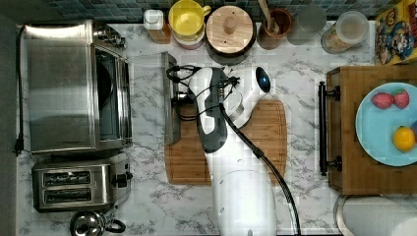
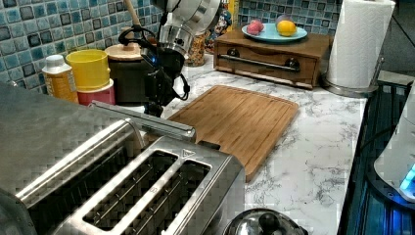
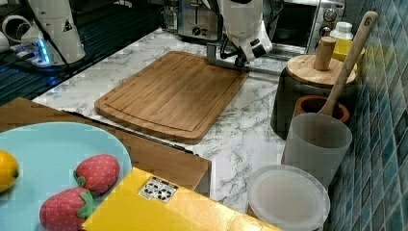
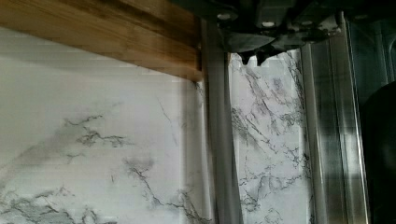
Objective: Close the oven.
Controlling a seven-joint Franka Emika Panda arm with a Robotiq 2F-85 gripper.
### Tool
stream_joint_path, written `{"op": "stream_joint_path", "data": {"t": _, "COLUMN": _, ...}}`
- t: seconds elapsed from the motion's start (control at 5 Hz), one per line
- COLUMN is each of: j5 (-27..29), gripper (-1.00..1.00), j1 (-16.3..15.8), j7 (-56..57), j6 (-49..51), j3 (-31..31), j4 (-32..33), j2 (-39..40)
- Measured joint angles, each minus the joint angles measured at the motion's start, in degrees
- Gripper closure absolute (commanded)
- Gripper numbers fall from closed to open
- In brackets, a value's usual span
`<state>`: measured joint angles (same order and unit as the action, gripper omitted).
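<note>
The oven [image 1: 74,88] stands at the top view's left on the marble desk [image 1: 147,196], its glass door folded down flat, the bar handle [image 1: 169,98] meeting the cutting board [image 1: 265,142]. The end effector [image 4: 252,56] hangs just over that handle, its fingertips nearly together and gripping nothing. A toaster [image 1: 78,187] sits beside the oven. The left view adds blue wall tiles [image 2: 29,29] and a paper towel roll [image 2: 359,41]; the right view shows a plate [image 3: 43,154] of strawberries.

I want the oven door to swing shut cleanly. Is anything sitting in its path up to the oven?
Nothing visible blocks it. The oven door lies folded down flat over the counter, its handle beside the hand. The glass looks bare, and nothing sticks out of the opening.
</note>
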<state>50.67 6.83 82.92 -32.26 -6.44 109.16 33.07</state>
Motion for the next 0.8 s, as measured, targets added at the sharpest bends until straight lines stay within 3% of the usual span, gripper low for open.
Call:
{"op": "stream_joint_path", "data": {"t": 0.6, "j5": 1.65, "gripper": 1.0, "j1": -0.56, "j7": -1.68, "j6": 0.22, "j3": 0.18, "j4": 2.29, "j2": -3.94}}
{"op": "stream_joint_path", "data": {"t": 0.8, "j5": -0.56, "gripper": 1.0, "j1": -2.08, "j7": -9.9, "j6": -0.14, "j3": 0.15, "j4": 2.85, "j2": -7.22}}
